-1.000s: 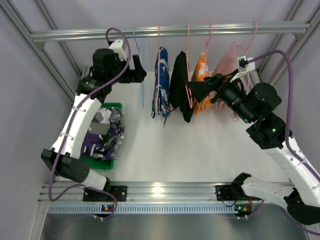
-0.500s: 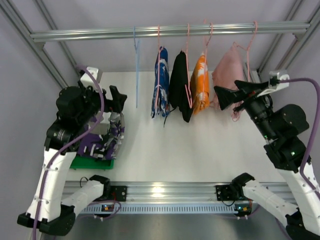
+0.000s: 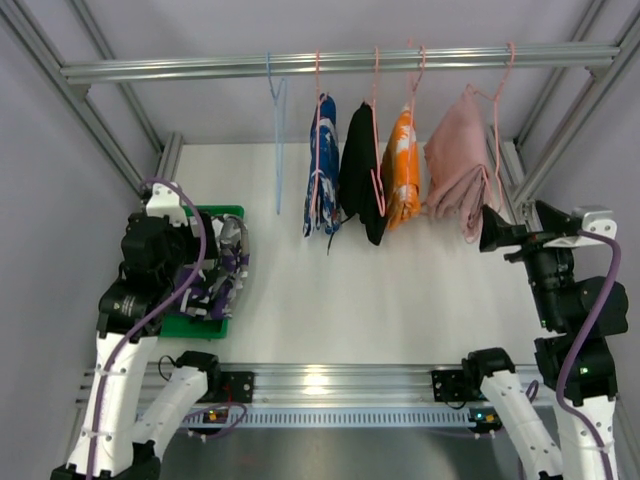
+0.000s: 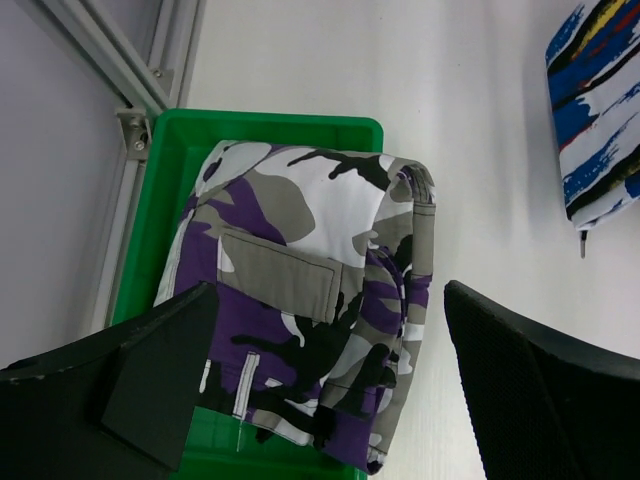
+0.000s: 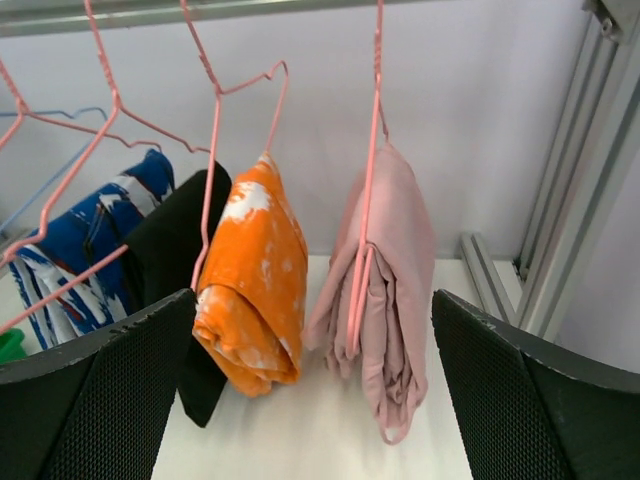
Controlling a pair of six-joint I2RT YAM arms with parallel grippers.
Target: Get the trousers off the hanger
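Observation:
The trousers, purple, white and dark camouflage print, lie folded in a green tray at the left; the left wrist view shows them in the tray. The light-blue hanger hangs bare on the rail at the left of the row; a bit of it shows in the right wrist view. My left gripper is open and empty above the trousers. My right gripper is open and empty at the right, facing the hanging clothes.
On the rail pink hangers carry a blue-and-white garment, a black one, an orange one and a pink one. Metal frame posts stand at both sides.
Both arms have drawn back toward the near edge: the left from the rail to above the tray, the right away from the hanging clothes. The blue hanger hangs bare throughout.

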